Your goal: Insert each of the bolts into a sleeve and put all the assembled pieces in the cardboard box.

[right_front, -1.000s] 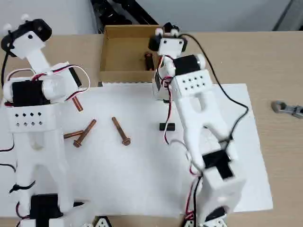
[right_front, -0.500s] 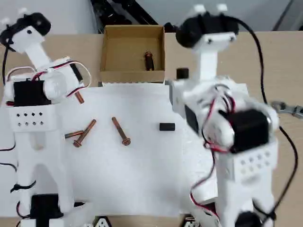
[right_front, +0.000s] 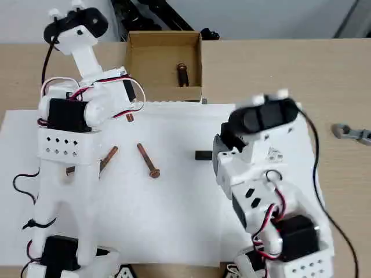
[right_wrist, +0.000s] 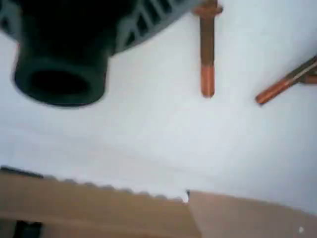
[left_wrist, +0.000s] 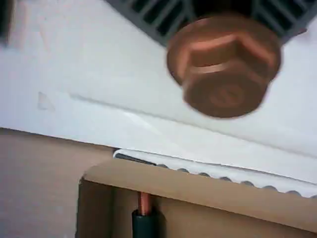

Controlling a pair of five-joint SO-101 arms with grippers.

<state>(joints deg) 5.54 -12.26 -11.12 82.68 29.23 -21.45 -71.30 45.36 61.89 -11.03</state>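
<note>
While one assembled piece (right_front: 182,74) is already laid in the cardboard box (right_front: 162,92), a second pairing is judged to be the step in hand. A bolt (right_front: 130,117) is clamped in the left gripper (right_front: 126,110) and held above the white mat (right_front: 174,220), just in front of the box. Its hexagonal head is seen close up in the left wrist view.

The right gripper (right_front: 215,154) holds a black sleeve (right_front: 203,154) above the mat, with the open bore turned toward the right wrist camera. Two loose bolts (right_front: 147,160) are left on the mat near the left arm.

For the next move, the held bolt's shank must be brought in line with the bore and the two pushed together. Close alignment is judged to be needed.
</note>
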